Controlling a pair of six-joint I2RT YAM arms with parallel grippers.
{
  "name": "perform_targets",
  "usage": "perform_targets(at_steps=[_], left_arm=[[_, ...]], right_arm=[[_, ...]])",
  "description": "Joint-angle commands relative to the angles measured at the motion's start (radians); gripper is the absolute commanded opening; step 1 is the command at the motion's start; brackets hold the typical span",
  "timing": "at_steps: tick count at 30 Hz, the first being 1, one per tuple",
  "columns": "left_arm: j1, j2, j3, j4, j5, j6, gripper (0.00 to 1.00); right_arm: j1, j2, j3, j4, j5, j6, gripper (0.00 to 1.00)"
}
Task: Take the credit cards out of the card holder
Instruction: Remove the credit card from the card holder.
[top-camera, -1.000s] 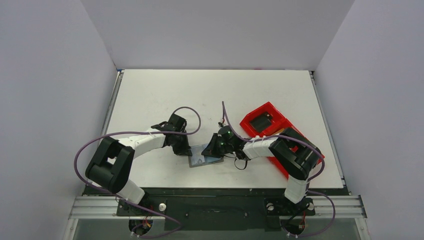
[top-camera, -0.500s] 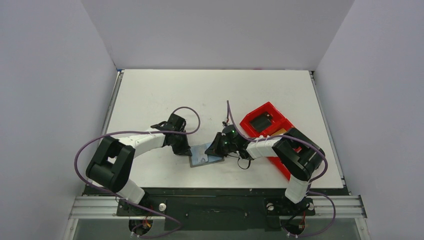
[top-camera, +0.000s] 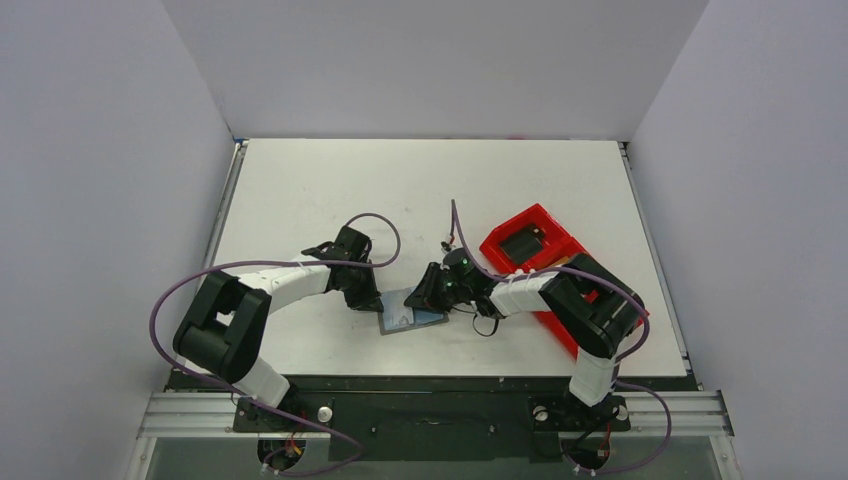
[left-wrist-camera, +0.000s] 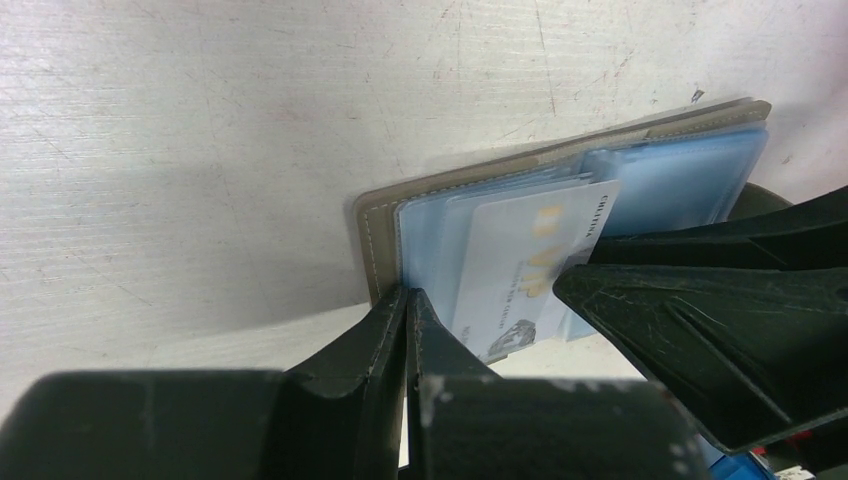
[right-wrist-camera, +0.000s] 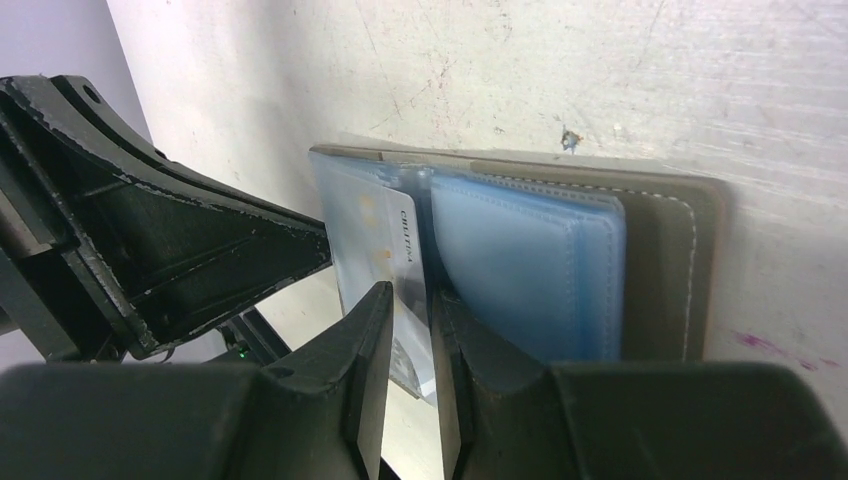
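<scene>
Slippage worries us: the right gripper (right-wrist-camera: 408, 300) pinches the pale credit card (left-wrist-camera: 520, 260), partly out of the open card holder (left-wrist-camera: 380, 215) on the table (top-camera: 300, 180). The left gripper (left-wrist-camera: 405, 305), closed, only presses its corner, so the holder could drag along.

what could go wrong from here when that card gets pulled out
1. The left gripper, fingers together, meets the card holder only at one edge. If the pocket clings to the credit card, the whole holder may drag along.
2. The right gripper has only the card's end between its fingers, so the card could slip free.
3. The two grippers sit very close, so a pull may bump them together.
</scene>
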Motion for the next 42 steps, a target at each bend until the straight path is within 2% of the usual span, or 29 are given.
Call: perform_targets(at_steps=[1,4,11,42], left_arm=[[0.0,0.053,-0.012,-0.018,-0.066,0.032,0.0],[0.0,0.055,-0.011,-0.024,-0.07,0.031,0.0],[0.006,0.061,-0.01,-0.04,-0.097,0.028,0.0],[0.014,0.047,-0.009,-0.054,-0.099,0.04,0.0]], right_arm=[[0.012,0.051,0.013,-0.014,0.024,-0.015,0.18],[0.009,0.047,0.009,-0.015,0.027,-0.012,0.07],[-0.012,0.004,-0.019,-0.032,0.051,-0.023,0.01],[-0.08,-0.113,-0.085,-0.121,0.09,-0.083,0.0]])
